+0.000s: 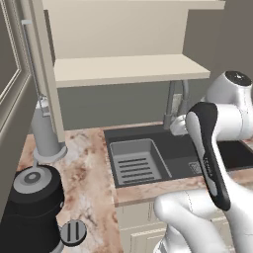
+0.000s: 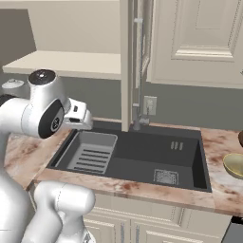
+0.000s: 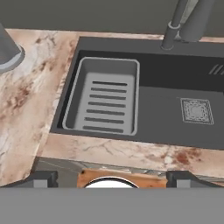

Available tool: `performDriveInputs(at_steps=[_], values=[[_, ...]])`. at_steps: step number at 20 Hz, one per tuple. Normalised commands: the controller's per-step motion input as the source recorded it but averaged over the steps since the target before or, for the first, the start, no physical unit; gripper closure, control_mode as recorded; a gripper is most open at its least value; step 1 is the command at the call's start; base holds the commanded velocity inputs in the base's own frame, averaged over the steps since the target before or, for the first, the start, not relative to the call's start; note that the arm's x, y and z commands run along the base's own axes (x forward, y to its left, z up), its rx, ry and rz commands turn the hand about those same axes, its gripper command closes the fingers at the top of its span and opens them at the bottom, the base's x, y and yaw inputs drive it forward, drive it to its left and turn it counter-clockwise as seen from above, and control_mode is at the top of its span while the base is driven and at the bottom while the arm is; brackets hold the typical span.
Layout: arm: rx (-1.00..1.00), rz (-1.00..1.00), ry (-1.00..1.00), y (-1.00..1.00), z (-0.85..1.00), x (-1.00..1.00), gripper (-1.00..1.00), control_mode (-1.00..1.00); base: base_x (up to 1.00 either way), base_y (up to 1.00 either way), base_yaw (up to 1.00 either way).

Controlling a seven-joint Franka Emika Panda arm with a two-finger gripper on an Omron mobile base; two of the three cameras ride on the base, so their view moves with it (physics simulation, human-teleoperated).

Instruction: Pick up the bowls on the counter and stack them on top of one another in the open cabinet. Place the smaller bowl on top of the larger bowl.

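- Left base view: the open cabinet [image 1: 131,69] hangs over the worktop [image 1: 91,168], its cream shelf bare, its door [image 1: 47,74] swung out at the left.
- Under it a dark sink [image 1: 173,148] is set into the worktop, with a grey ribbed tray [image 1: 136,160] in its left half.
- The faucet [image 1: 175,106] rises behind the sink.
- The white arm [image 1: 212,143] bends across the right side of the sink, in front of it.
- A grey cylinder on a round foot [image 1: 47,138] stands on the worktop left of the sink; a black appliance [image 1: 32,207] sits at the lower left.
- Right base view: the smaller bowl [image 2: 235,164], pale olive-tan, rests on the worktop right of the sink, cut by the picture's right edge.
- Just above it, at the same edge, is a sliver of dark brown rim, the larger bowl [image 2: 241,138]; whether the two touch I cannot tell.
- An outlet [image 2: 150,105] is on the wall behind the faucet.
- The arm's upper joints stand at the left, over the sink's left rim.
- Hand view: the gripper [image 3: 111,179] looks down over the sink's front edge, its two dark tips far apart at the bottom corners, wide open with nothing between them.
- The tray lies in the left of the sink, a square drain [image 3: 197,110] to its right.
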Motion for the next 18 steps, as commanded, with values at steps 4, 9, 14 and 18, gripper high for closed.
performDriveInputs(at_steps=[4,9,14,18], values=[[0.0,0.04,0.01,0.0,0.15,-0.73,-1.0,-1.0,0.0,0.0,0.0],[0.0,0.03,0.03,0.0,0.08,-0.78,-1.0,-1.0,0.0,0.0,0.0],[0.0,0.0,0.0,0.0,-0.02,-0.43,-1.0,-1.0,0.0,0.0,0.0],[0.0,0.0,0.0,0.0,0.0,0.0,-1.0,-1.0,0.0,0.0,0.0]])
